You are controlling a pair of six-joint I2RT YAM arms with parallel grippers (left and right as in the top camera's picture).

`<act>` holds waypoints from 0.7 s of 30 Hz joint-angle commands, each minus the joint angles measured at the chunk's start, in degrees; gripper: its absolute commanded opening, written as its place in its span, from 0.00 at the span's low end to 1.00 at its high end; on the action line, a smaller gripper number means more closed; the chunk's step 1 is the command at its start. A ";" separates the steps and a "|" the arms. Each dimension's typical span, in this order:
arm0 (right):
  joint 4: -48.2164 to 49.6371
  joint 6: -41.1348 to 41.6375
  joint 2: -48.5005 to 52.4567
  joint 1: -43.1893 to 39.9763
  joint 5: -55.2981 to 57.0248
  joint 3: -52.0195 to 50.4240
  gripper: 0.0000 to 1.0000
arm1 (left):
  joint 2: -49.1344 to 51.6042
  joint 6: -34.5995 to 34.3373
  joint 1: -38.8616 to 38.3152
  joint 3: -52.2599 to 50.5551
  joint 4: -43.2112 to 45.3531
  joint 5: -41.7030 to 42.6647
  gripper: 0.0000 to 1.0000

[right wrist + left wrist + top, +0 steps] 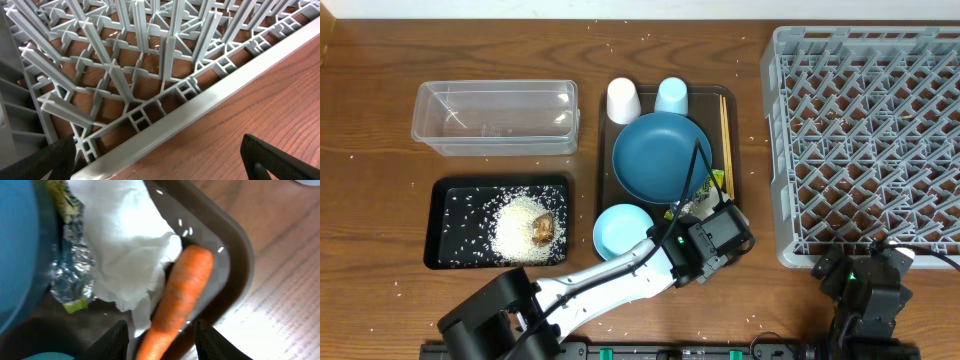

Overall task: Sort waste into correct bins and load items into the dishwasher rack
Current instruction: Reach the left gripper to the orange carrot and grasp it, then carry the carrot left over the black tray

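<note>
In the near right corner of the brown serving tray [603,150]: orange carrot [180,295], slantwise along the tray's wall, thin end nearest the wrist camera. Low over that thin end, left hand [162,340] — half open, one of its fingers [117,340] on either side of the carrot, a gap on both sides, nothing gripped. Touching the carrot's inner flank, toward the tray's middle: crumpled white napkin [125,240]. Past the napkin, deeper into the tray: silver foil ball [70,270] and small green-yellow packet [60,197], both hard against the edge of the dark-blue plate [660,155]. Plate in the tray's middle. At the tray's far edge: small white cup [623,100] on the left, light-blue cup [671,96] just beside it on the right. Along the tray's right side, running far to near: thin wooden chopsticks [725,130]. At the tray's near left corner: pale-blue bowl [623,230]. On the tray floor by the carrot: a few stray rice grains. Left of the tray, far side: clear plastic tub [420,120]. Left of the tray, near side: black tray [450,190] with a heap of white rice [515,230] and a brown food lump [544,228] on the heap. Right of the tray: grey dishwasher rack [780,150]. Well right of the tray and nearer the counter's [370,100] front edge: right hand [157,162] — spread wide, holding nothing, above the rack's near rim.
</note>
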 commanded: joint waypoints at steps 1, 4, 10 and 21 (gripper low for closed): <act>-0.04 -0.66 -0.09 -0.37 0.59 0.66 0.99 | 0.20 -0.55 0.11 -0.26 -0.61 5.22 0.43; -0.04 -0.66 -0.09 -0.37 0.57 0.63 0.99 | 1.68 1.55 0.11 -0.68 -0.79 5.29 0.43; -0.04 -0.66 -0.09 -0.37 0.57 0.63 0.99 | 5.29 4.31 0.13 -0.72 -0.74 4.98 0.44; -0.04 -0.66 -0.09 -0.37 0.57 0.63 0.99 | 7.23 4.11 0.28 -0.72 -2.43 1.81 0.43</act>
